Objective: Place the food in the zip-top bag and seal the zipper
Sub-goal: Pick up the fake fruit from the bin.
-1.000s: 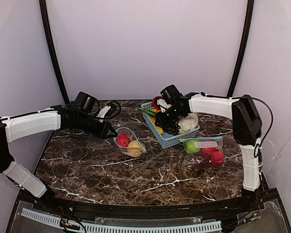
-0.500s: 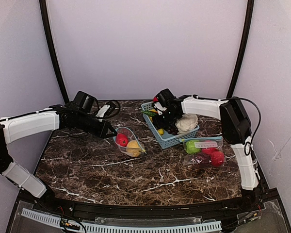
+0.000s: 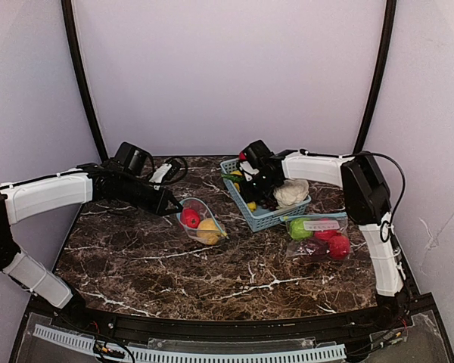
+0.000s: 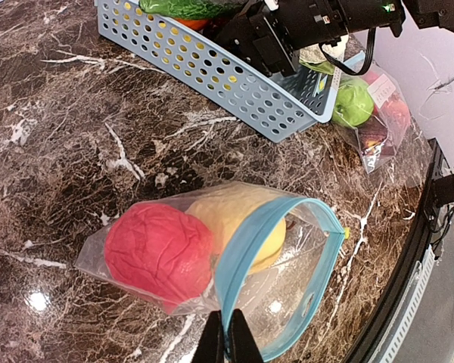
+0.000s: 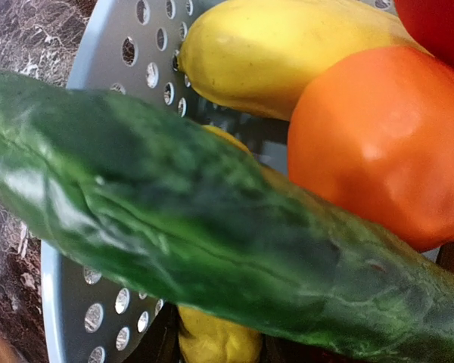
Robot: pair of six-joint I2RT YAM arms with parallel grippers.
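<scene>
Here, the left gripper [image 4: 225,342] is pinched tight on the blue zipper rim of a clear, crinkly zip-top bag [image 4: 291,295] that lies gaping on the marbled table [image 4: 68,144]. Inside are two pieces of food: one wrinkled red fruit [image 4: 157,253] and one smooth yellow fruit [image 4: 238,219]. The right gripper [image 3: 251,180] sits in the perforated blue basket [image 4: 234,83], close over one bumpy green cucumber [image 5: 197,227] lying diagonally; I cannot tell how wide its jaws stand.

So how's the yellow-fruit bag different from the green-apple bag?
The yellow-fruit bag gapes open, its blue rim pinched by the left gripper; the green-apple bag lies untouched beside the basket. The first holds a red piece and a yellow piece; the other holds a green apple and red pieces. Both are clear plastic.
</scene>
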